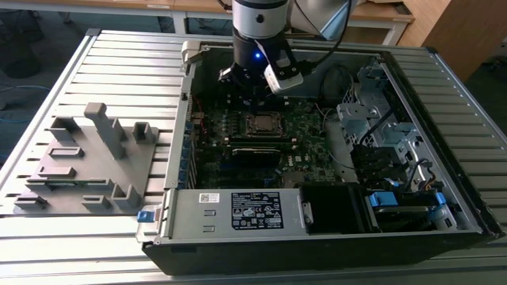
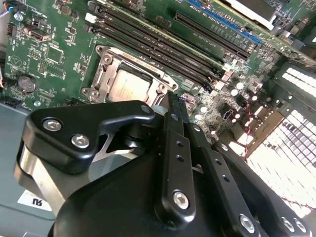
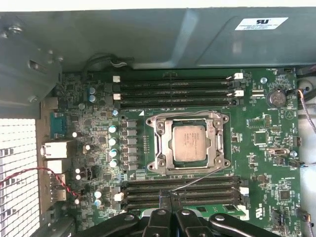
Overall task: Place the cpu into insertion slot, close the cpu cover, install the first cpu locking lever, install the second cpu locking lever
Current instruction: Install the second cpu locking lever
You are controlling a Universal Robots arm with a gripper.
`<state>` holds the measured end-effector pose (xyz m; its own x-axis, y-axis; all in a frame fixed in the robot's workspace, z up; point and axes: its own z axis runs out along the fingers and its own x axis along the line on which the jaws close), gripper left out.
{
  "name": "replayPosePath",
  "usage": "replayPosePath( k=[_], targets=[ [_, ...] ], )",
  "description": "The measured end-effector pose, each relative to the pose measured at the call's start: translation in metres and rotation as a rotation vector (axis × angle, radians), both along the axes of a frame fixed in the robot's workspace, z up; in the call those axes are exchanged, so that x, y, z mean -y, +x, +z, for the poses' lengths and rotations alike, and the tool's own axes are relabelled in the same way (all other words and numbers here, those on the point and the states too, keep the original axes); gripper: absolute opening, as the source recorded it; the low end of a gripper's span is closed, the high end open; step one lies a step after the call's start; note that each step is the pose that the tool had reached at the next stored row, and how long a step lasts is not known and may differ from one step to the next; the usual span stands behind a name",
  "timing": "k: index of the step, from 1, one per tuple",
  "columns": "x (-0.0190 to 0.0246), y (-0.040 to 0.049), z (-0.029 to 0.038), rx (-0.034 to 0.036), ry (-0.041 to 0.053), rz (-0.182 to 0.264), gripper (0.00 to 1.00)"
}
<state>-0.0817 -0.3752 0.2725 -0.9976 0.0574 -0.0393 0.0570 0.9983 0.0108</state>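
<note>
The cpu (image 3: 189, 143) lies flat in the insertion slot (image 1: 262, 123) on the green board, its light metal face showing. The silvery cpu cover (image 3: 163, 144) lies down around it as a frame. A thin wire locking lever (image 3: 197, 178) runs slantwise from the socket's corner toward my fingertips, standing off from the frame. My gripper (image 3: 171, 195) is shut, fingers pressed together, with its tip at that lever's free end, just beside the socket. In the second wrist view the gripper (image 2: 173, 98) tip sits at the edge of the cover (image 2: 111, 74), next to the cpu (image 2: 129, 85).
Long black memory strips (image 3: 177, 91) flank the socket on both sides. The case's metal wall (image 3: 148, 39) rises close by. On the exterior view's right stand a drive cage and cables (image 1: 380, 130). A grey fixture (image 1: 87, 160) sits on the table at the left.
</note>
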Motion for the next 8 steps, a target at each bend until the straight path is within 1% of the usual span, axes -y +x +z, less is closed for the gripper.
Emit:
replayPosePath(
  k=[8],
  targets=[
    [0.0,0.0,-0.0089,0.0,-0.0001,0.0,0.1]
  ],
)
